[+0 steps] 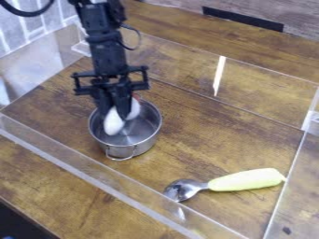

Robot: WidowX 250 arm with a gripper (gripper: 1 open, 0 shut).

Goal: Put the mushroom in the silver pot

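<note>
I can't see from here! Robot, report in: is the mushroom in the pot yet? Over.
Gripper low over the silver pot, jaws either side of the mushroom. Mushroom inside the rim, release unclear. Spoon well aside, nothing in the way. Over.

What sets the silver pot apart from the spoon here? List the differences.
The silver pot stands upright and round near the table's middle; the spoon lies flat and long toward the front right. The pot is all shiny metal; the spoon has a yellow-green handle and only a small metal bowl. The gripper hangs over the pot with the mushroom at its mouth; nothing is near the spoon. Both rest on the wooden table.
</note>
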